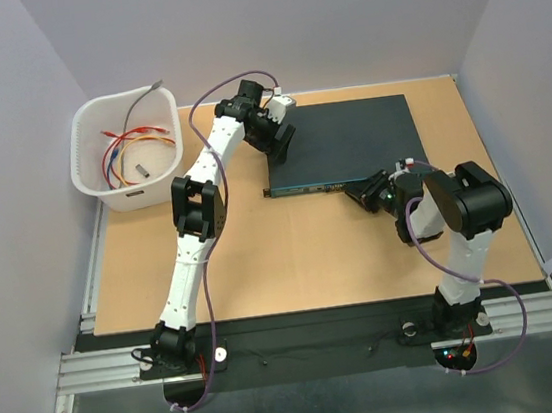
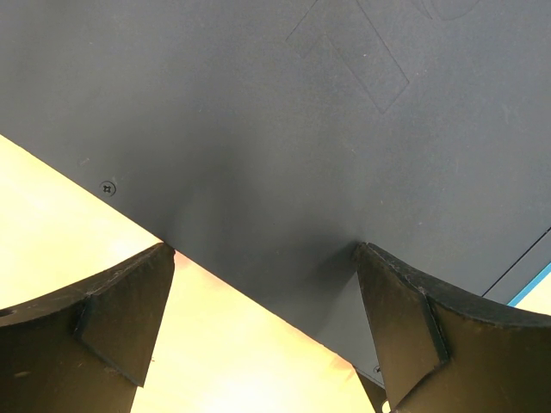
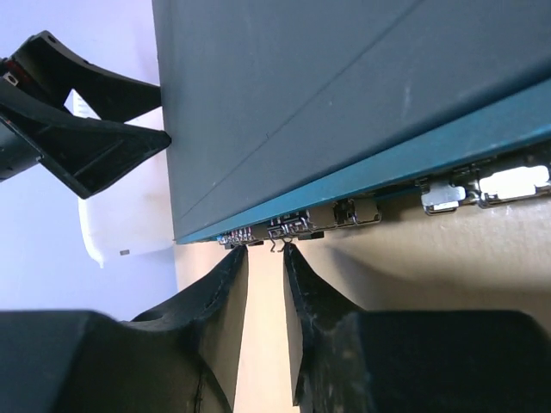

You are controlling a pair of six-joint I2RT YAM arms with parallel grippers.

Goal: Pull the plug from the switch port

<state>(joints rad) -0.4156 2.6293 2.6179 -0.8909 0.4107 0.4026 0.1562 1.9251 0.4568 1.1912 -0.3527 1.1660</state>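
Note:
The switch point(image 1: 348, 137) is a flat dark box lying at mid-table, its thin teal socket face point(image 1: 314, 189) towards me. My left gripper point(image 1: 283, 143) is wide open over the switch's left edge. In the left wrist view point(image 2: 263, 249) one finger rests on the dark top point(image 2: 284, 129) and the other hangs over the table. My right gripper point(image 1: 353, 193) is at the teal face point(image 3: 387, 163). Its tips point(image 3: 265, 249) are a narrow gap apart just below the sockets, with only table between them. I cannot make out a plug or cable in any socket.
A white basket point(image 1: 86, 139) with red, orange and grey cables point(image 1: 132, 143) stands at the far left, and also shows in the right wrist view point(image 3: 120, 224). Grey walls close in the sides and back. The tan tabletop point(image 1: 291, 245) lies in front of the switch.

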